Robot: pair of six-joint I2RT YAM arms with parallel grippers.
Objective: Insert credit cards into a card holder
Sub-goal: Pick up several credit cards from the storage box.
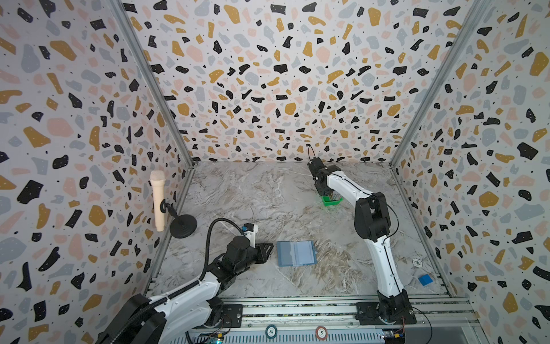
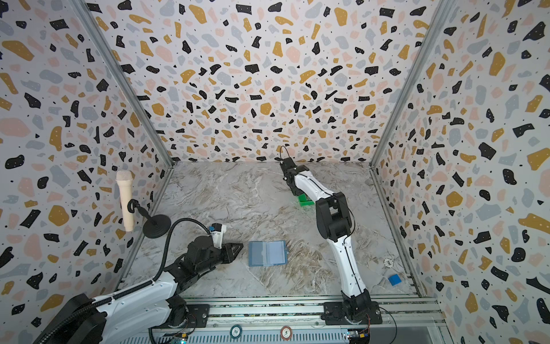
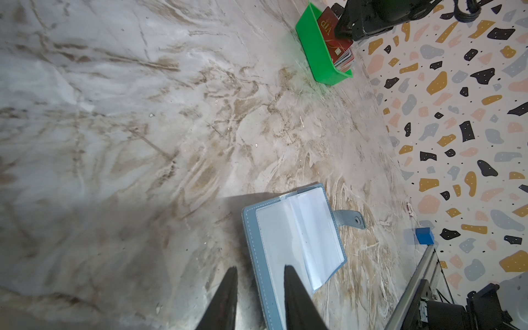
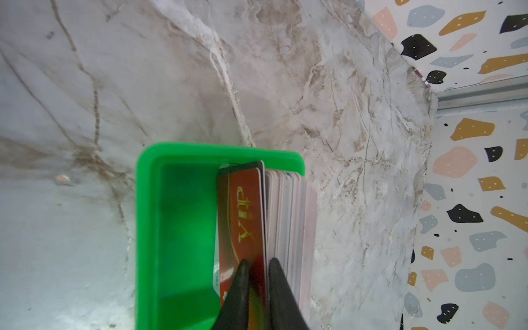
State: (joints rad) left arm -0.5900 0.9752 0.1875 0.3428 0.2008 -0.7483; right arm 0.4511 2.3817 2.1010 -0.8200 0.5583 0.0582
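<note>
Your right gripper (image 4: 258,264) reaches down into the green tray (image 4: 217,150), its two black fingers (image 4: 237,288) straddling the top edge of the red VIP card (image 4: 245,211). The jaws are drawn in to a narrow gap with the card between them. You cannot tell from the wrist view whether the pads are actually pressing on it. That red card stands on edge at the front of the stack. The other credit cards (image 4: 288,223) are packed upright behind it against one side of the tray, and the other half of the tray is bare.

In both top views the tray (image 1: 331,202) sits far back on the marble tabletop (image 1: 253,193), under the right wrist.

Your left gripper (image 3: 260,267) is low over the table with its jaws partly apart and nothing between them. It is just beside the near-left edge of the card holder (image 3: 294,243).

The card holder (image 1: 296,253) lies open and flat near the front middle of the table, well apart from the tray. Its clear sleeves face up and its snap tab (image 3: 351,218) sticks out on the side away from the left gripper. A blue block (image 1: 425,279) rests by the right wall.
</note>
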